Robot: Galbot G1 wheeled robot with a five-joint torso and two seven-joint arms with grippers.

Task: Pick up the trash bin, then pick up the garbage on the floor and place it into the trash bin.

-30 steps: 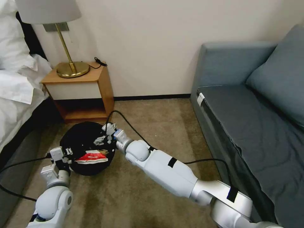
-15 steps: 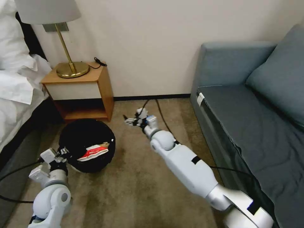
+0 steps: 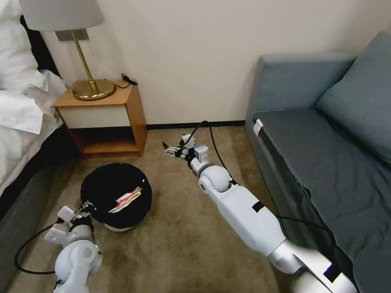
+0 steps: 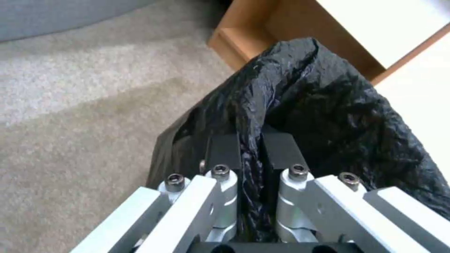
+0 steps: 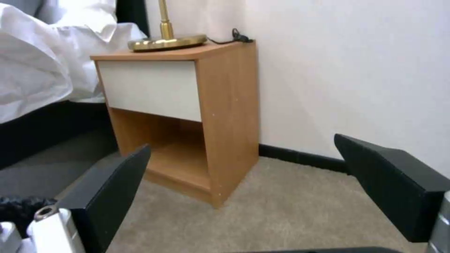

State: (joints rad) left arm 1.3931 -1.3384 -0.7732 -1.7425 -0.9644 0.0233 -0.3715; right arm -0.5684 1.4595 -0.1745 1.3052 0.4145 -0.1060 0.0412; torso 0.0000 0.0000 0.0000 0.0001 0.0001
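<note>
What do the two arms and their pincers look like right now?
Both arms have glossy white shells with silver joints. The right arm carries black tape bands and a black cable. The left pincer has black pads on silver linkages with hex bolts; the right pincer has wide black pads.

The left hand (image 3: 86,206), low at the frame's lower left, is clamped tight, while the outstretched right hand (image 3: 170,149) at centre is spread wide.

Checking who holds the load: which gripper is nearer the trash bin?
Left. The left gripper is clamped on the trash bin at its bag-lined rim; the right gripper hangs open above the carpet, apart from it, toward the wall.
</note>
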